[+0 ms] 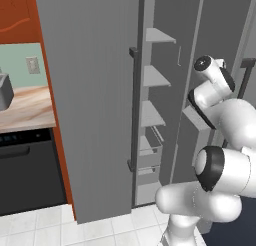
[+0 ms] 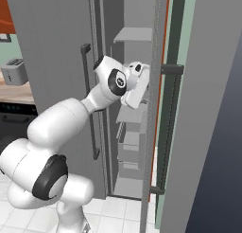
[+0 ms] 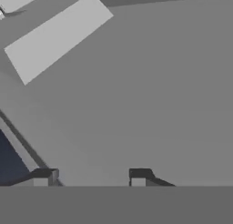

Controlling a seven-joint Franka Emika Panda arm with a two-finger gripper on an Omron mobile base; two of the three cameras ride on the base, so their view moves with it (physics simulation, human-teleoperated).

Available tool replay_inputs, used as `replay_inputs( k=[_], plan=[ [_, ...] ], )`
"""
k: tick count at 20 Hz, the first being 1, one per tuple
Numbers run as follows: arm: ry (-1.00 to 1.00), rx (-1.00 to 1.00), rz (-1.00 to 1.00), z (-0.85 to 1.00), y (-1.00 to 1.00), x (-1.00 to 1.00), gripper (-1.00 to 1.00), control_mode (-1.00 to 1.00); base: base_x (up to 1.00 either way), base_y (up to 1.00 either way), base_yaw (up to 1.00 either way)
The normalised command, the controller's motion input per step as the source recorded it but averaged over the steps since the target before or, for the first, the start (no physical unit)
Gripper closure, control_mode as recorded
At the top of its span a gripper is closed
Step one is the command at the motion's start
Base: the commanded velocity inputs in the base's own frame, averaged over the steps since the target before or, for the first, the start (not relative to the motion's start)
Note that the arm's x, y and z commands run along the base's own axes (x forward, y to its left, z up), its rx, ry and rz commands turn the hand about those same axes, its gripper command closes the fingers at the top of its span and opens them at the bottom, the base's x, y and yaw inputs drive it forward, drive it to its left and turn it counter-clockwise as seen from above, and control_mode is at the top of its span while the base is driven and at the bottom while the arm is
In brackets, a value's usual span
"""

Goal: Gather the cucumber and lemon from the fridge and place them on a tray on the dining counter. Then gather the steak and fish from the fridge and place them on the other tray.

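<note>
The fridge stands open, with bare grey shelves and drawers showing inside. My arm reaches into it at mid height, and the white hand sits just behind the edge of the right door. In the hand view, my gripper faces a plain grey surface. Its fingertips stand apart with nothing between them. The cucumber, lemon, steak, fish and both trays are out of view.
The wide left fridge door with its dark handle is shut. Left of it are a wooden counter, a toaster and a dark oven. White floor tiles lie below.
</note>
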Motion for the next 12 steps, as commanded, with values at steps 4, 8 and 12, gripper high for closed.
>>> replay_inputs(
  k=[4, 8, 12],
  plan=[
    [0.0, 0.0, 0.0, 0.09, -0.3, -0.02, -1.0, -1.0, 0.0, 0.0, 0.0],
    [-0.12, 0.0, 0.0, 0.05, 0.43, -0.1, -1.0, -1.0, 0.0, 0.0, 0.0],
    [-0.11, 0.0, 0.03, 0.0, 0.89, -0.06, -1.0, -1.0, 0.0, 0.0, 0.0]
  ],
)
